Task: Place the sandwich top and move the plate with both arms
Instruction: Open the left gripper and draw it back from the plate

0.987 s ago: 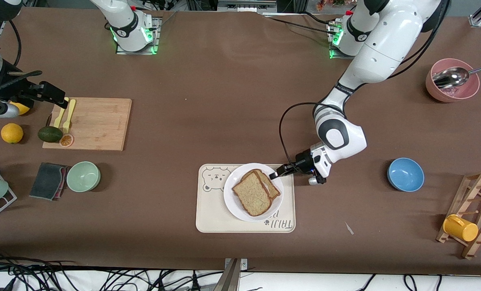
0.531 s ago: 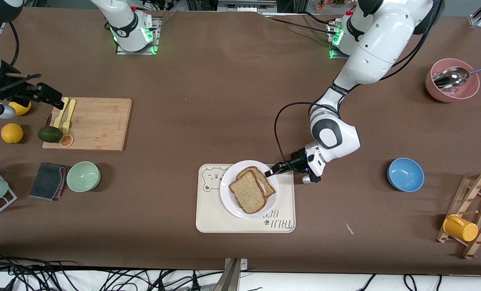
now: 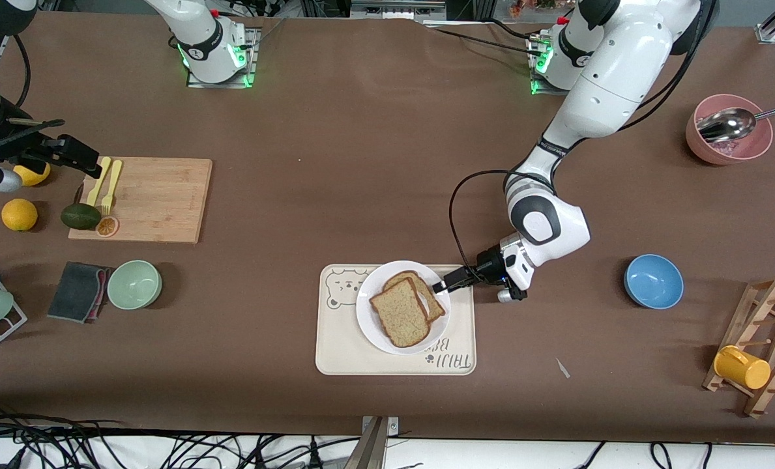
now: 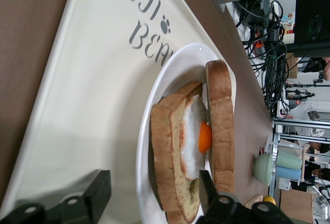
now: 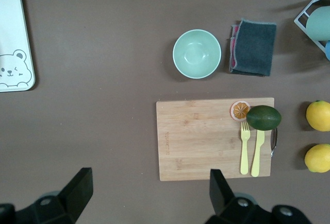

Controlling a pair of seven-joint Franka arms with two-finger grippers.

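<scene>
Plate (image 3: 373, 326) shifted slightly toward the left arm's end of the cream tray (image 3: 335, 355) since half a second ago; left gripper (image 3: 440, 285) now parted, released from the rim it pinched a second ago. Sandwich top (image 3: 399, 316) resting on the egg slice (image 4: 198, 136), overhanging it on the front camera's side, just beside the spread left fingers. Right gripper (image 3: 84, 158) waiting wide open above the cutting board (image 3: 159, 198). Egg mostly hidden in the front view; both sets of fingertips visible in the wrist views.
</scene>
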